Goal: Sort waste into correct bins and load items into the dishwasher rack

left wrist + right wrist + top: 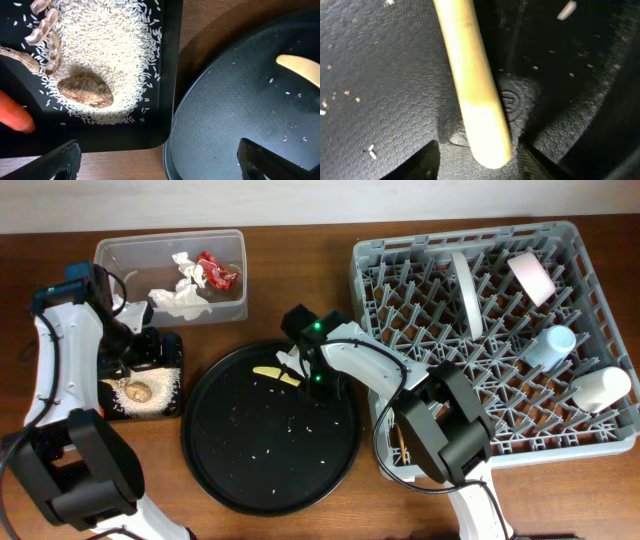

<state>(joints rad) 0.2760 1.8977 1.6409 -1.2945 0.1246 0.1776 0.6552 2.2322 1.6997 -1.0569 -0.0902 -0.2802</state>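
Over black tray [170, 75] edge, left gripper [162, 161], fingers wide apart; right gripper [480, 161], fingers seemingly just apart, astride yellow utensil [469, 75].

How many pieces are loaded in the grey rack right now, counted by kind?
In the large grey plastic dishwasher rack, as far as the overhead view shows:
Plates: 1, the white round plate, standing on edge
Bowls: 1, the pink bowl
Cups: 2, the light-blue cup and the white cup
Total: 4
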